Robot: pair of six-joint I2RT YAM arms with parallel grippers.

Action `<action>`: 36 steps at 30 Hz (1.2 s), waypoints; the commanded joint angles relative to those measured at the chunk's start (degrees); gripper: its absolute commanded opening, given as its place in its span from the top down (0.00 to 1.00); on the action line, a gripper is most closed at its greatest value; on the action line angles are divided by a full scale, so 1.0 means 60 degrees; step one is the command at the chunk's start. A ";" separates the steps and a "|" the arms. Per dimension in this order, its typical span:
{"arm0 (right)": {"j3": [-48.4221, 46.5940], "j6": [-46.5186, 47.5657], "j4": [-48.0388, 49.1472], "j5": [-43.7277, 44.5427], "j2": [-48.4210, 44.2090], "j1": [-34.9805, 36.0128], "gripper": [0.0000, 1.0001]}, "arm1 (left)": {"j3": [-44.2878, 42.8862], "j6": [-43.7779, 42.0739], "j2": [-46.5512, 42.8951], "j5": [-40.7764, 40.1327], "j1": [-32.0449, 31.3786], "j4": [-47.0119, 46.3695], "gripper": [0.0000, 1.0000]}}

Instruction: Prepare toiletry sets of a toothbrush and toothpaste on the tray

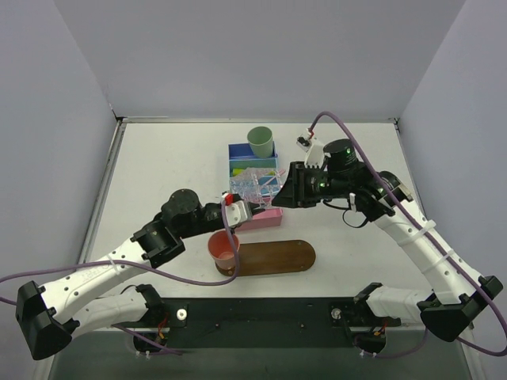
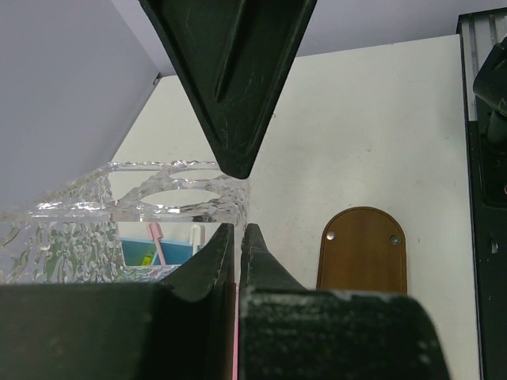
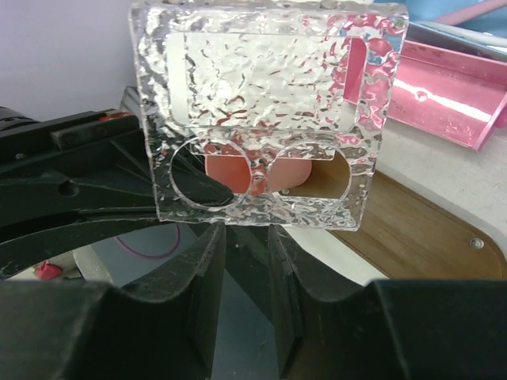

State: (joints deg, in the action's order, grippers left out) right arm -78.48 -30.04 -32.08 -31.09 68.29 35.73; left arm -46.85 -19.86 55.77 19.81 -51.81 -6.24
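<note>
- Left gripper (image 1: 240, 207): fingers almost pressed together, apparently pinching the holder's corner edge
- Cup (image 1: 223, 248): salmon, upright on the tray's 9 o'clock end, at 7 o'clock of the holder
- Holder (image 1: 258, 184): clear, aloft between the two arms
- Toothbrush (image 2: 156, 237) and toothpaste (image 2: 147, 255): in the blue bin (image 1: 238, 150), at 12 o'clock of the holder; none on the tray
- Tray (image 1: 277, 257): at 6 o'clock of the holder, bare apart from the cup
- Right gripper (image 1: 283, 192): fingers narrowly parted about the holder's lower rim, not clamping it
- Hazards: only the left grip on one slick piece, so an uneven pull may twist it loose and drop it; lowering it toward the tray may knock the cup
</note>
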 commanded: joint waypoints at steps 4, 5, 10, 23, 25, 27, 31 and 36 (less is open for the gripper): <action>0.0628 -0.0164 0.1097 0.0626 -0.0322 0.0125 0.74 | -0.0102 0.0043 -0.0183 0.0169 -0.0110 -0.0718 1.00; 0.0715 -0.0193 0.1243 0.0655 -0.0337 0.0125 0.73 | -0.0102 0.0043 -0.0198 0.0155 -0.0110 -0.0703 1.00; 0.0833 -0.0296 0.1639 0.0685 -0.0469 0.0125 0.71 | -0.0087 0.0087 -0.0154 0.0213 -0.0154 -0.0718 1.00; 0.1024 -0.0398 0.1874 0.0992 -0.0176 0.0535 0.69 | 0.0001 0.0175 -0.0169 0.0184 -0.0212 -0.0908 1.00; 0.1009 -0.0398 0.1787 0.1124 -0.0132 0.0594 0.70 | 0.0015 0.0204 -0.0169 0.0184 -0.0198 -0.0952 1.00; 0.1082 -0.0413 0.1786 0.1183 -0.0088 0.0608 0.70 | 0.0030 0.0262 -0.0198 0.0228 -0.0198 -0.1011 1.00; 0.1126 -0.0500 0.1786 0.1314 0.0014 0.0608 0.71 | 0.0103 0.0292 -0.0183 0.0257 -0.0256 -0.1098 1.00; 0.1126 -0.0559 0.1801 0.1607 -0.0058 0.0594 0.87 | 0.0060 0.0336 -0.0096 0.0228 -0.0285 -0.1011 1.00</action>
State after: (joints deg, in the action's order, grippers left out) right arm -71.92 -32.82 -22.90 -23.68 68.03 39.09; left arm -45.56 -18.15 55.79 20.34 -53.06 -7.49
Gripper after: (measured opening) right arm 0.208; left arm 0.063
